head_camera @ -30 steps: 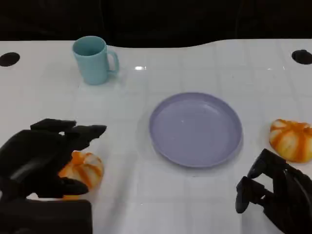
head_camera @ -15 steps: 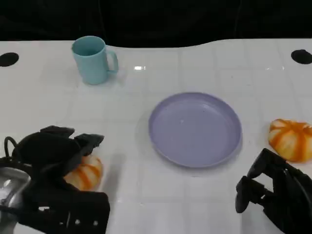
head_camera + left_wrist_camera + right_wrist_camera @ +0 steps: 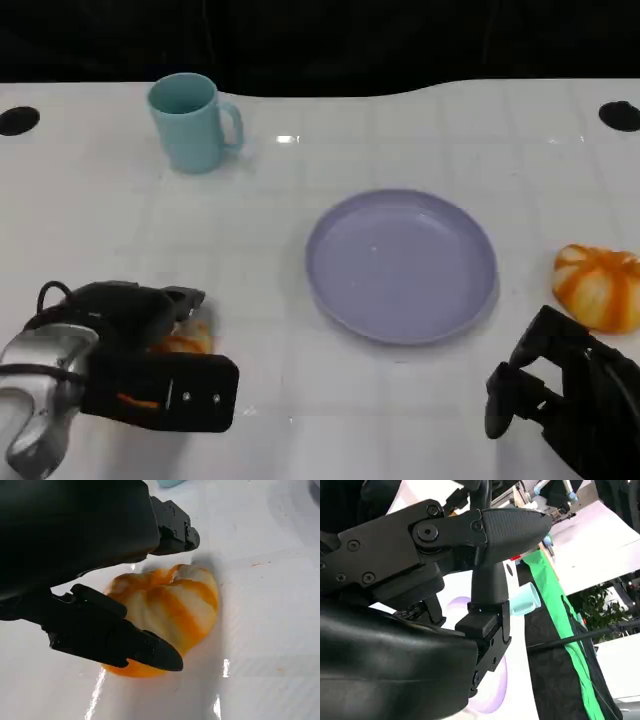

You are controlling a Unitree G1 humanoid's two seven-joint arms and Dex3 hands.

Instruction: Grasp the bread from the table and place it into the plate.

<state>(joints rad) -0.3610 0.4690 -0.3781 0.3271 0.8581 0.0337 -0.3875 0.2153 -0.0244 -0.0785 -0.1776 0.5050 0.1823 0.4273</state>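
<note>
An orange-and-white striped bread [image 3: 190,337] lies on the white table at the lower left, mostly covered by my left hand [image 3: 125,310]. In the left wrist view the same bread [image 3: 172,605] rests on the table with my left hand [image 3: 85,540] around it: one finger [image 3: 172,527] reaches over its far side with a small gap, and the thumb [image 3: 125,645] lies along its near side. The lilac plate [image 3: 400,265] sits mid-table with nothing in it. My right hand [image 3: 560,400] hovers at the lower right, holding nothing.
A second striped bread [image 3: 600,287] lies at the right edge, just beyond my right hand. A teal mug [image 3: 190,122] stands at the back left. Bare white table lies between the left bread and the plate.
My left hand has dropped down and turned over the bread, which now shows far less in the head view. The right hand, plate and mug have stayed in place.
</note>
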